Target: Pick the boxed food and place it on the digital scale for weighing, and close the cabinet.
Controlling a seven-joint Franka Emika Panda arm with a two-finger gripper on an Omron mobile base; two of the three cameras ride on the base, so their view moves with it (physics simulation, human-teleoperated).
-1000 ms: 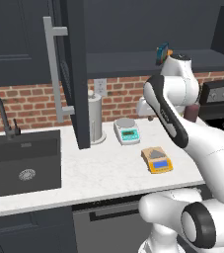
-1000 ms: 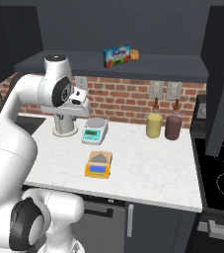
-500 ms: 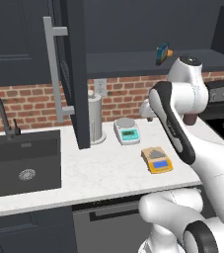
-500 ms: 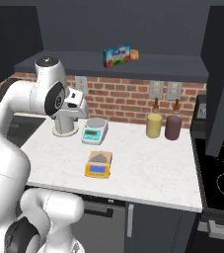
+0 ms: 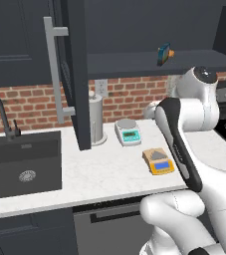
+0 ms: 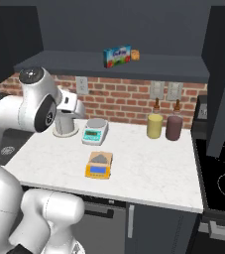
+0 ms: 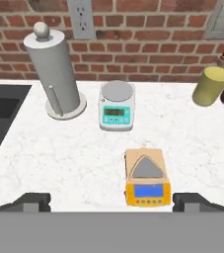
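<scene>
jaws wide over the counter, box up on the shelf

left base view: my arm folds up at right of frame, elbow high. the boxed food point(image 5: 163, 54) stands on the open cabinet point(image 5: 77, 74) shelf, upper right.

right base view: my arm bends at upper left; the digital scale point(image 6: 98, 165) sits centre on the counter point(image 6: 148, 168), open room around it.

hand view: my gripper point(image 7: 111, 201) is spread wide, holding nothing, above the orange scale at lower centre.

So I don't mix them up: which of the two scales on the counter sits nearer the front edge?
The orange-yellow digital scale with the grey triangular platform and blue display. The white-and-teal scale with the round silver plate stands further back, toward the brick wall.
</scene>
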